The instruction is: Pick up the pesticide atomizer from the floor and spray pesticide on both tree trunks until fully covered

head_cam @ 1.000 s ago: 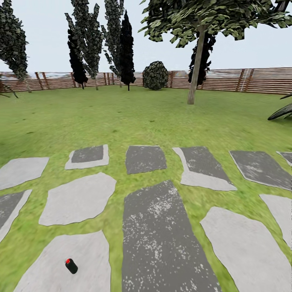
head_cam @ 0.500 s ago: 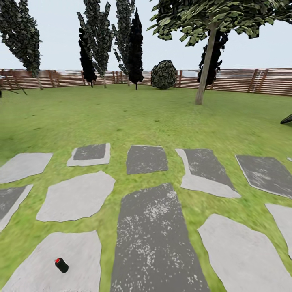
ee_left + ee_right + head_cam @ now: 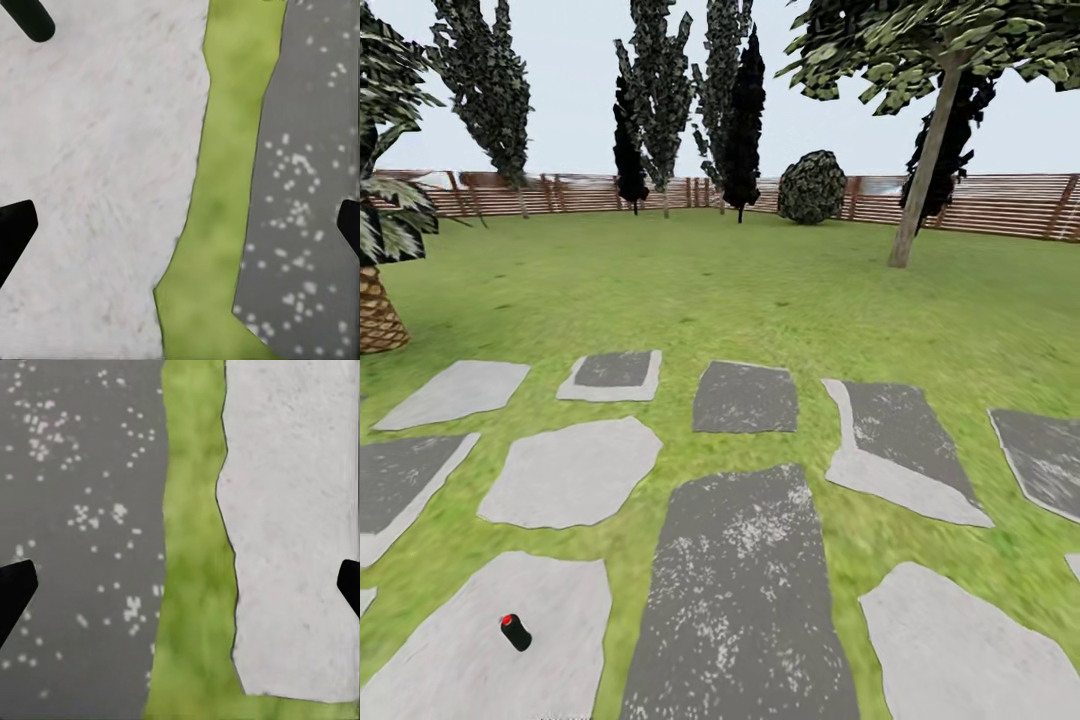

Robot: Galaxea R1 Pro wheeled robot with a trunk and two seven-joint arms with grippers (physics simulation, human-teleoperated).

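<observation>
Green lawn takes up most of the head view, ringed by the brown slat fence, and against the earlier head pictures the whole scene has slid rightward, so the camera has swung to the left rather than anything in the garden moving. That turn has brought a scaly brown palm base into sight at the left edge, while the pale-trunked tree with its jagged green crown now stands further right, well away across the grass. Nearer lie the paving slabs, a dark speckled one in the middle and a pale one beside it. On that pale slab stands the pesticide atomizer, a small black canister with a red cap, upright, untouched. In the wrist views the left gripper and right gripper both hang over the paving with fingertips spread wide, holding nothing; a dark rounded shape, probably the atomizer, shows at one corner of the left wrist view. The turn probably means the robot is lining up on the canister; pickup is not yet begun.
</observation>
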